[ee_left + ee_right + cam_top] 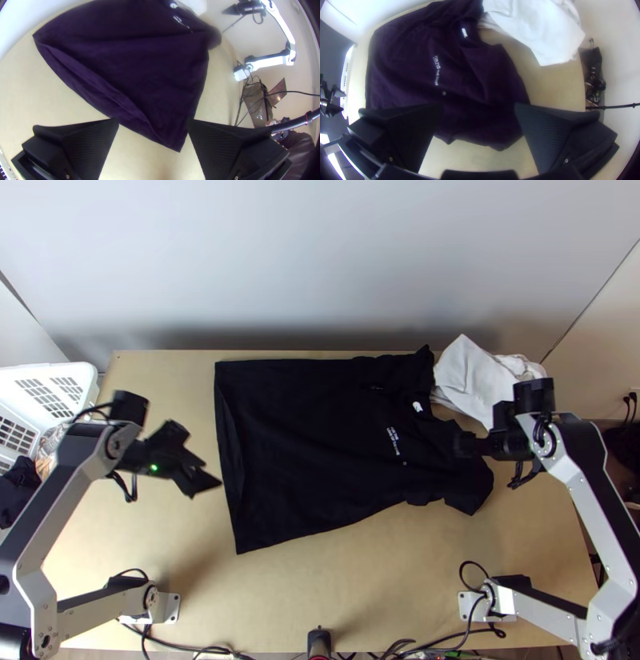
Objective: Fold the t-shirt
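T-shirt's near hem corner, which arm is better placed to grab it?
Left, probably: the left gripper hangs beside the hem, jaws open, near that corner; the right gripper is over by the sleeve.

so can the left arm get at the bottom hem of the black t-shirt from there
Probably yes: the left claw hangs open close to the hem, and nothing lies on that edge.

Robotics lab, two table-mounted arms [96, 604]
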Motion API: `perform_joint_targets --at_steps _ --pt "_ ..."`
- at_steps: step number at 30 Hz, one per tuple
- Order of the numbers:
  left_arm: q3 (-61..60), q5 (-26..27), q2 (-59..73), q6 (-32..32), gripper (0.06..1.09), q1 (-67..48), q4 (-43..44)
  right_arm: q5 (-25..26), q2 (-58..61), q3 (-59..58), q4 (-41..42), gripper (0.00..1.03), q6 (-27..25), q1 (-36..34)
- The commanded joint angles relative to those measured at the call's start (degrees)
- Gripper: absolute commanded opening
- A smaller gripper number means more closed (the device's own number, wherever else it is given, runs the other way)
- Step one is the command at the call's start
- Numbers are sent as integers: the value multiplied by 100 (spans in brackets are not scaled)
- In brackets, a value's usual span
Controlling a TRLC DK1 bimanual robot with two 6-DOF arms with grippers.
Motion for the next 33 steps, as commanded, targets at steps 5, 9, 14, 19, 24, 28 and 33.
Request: perform_joint_targets --at_steps 5,9,14,19,24,28,33 --pt "-953 346 14 -397 104 -728 -511 -137 -170 221 -3 99 44 643" --pt "-1339 663 14 -854 104 -983 -150 -137 -91 230 32 99 220 766" --pt "-1559 654 128 -810 104 -1238 -10 -137 -38 239 76 98 378 889" --pt "-1700 654 646 -678 104 -1290 333 -137 -3 142 94 98 387 880" --pt "-1787 637 928 -722 104 -1167 1203 -137 -73 28 94 98 387 845" --pt "-1629 549 1358 -863 104 -1132 1616 -137 -135 -69 94 98 387 845" --pt "-1471 311 1622 -898 104 -1132 1862 -137 -196 -122 94 98 369 836"
